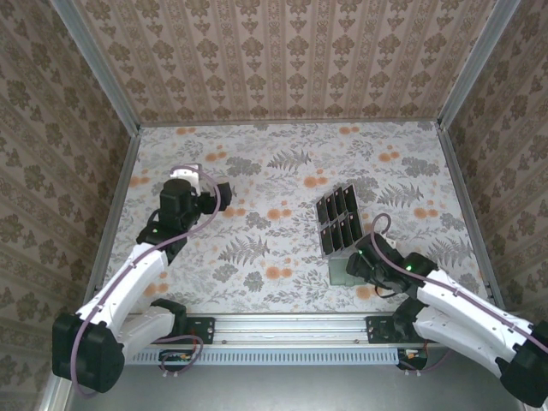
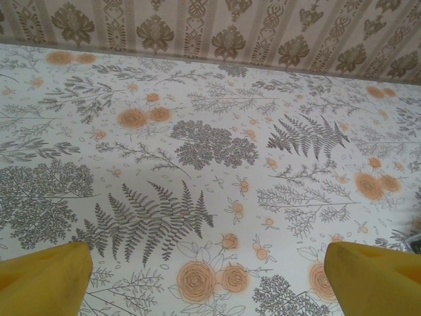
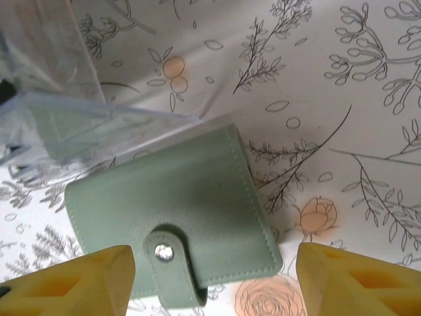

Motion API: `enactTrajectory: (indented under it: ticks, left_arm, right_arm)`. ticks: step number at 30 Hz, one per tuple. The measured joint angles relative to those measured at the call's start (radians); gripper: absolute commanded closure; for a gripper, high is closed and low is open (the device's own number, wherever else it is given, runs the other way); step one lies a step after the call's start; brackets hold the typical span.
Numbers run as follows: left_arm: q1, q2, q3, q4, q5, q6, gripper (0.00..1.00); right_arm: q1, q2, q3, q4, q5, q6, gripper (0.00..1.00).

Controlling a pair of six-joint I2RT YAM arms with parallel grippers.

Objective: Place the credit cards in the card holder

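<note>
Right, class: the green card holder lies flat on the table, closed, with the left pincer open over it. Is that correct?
Not quite. It is the right pincer that is open over the card holder, as the right wrist view shows. The left pincer is open over the table elsewhere. The rest stands: the holder lies flat, closed by its snap strap.

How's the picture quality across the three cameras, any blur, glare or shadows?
Top view: even light, no harsh glare on the cloth. Left wrist: cloth sharp, near fingers blurred. Right wrist: card holder fairly sharp, dim shadow across its middle; clear rack hazy with pale glare.
</note>
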Motion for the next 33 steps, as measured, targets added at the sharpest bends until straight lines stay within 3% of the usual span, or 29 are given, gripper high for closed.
enactTrajectory:
  ticks: [19, 26, 33]
  left_arm:
    - [-0.029, 0.015, -0.013, 0.001, 0.004, -0.006, 0.00]
    - [-0.037, 0.015, -0.013, 0.001, 0.005, -0.006, 0.00]
    - [-0.043, 0.019, -0.013, 0.002, 0.004, -0.006, 0.00]
  right_arm:
    - [-0.001, 0.204, -0.028, 0.191, 0.007, 0.013, 0.30]
    - [-0.001, 0.192, -0.053, 0.233, -0.012, 0.010, 0.47]
    - [-0.001, 0.112, -0.088, 0.227, -0.056, -0.008, 0.83]
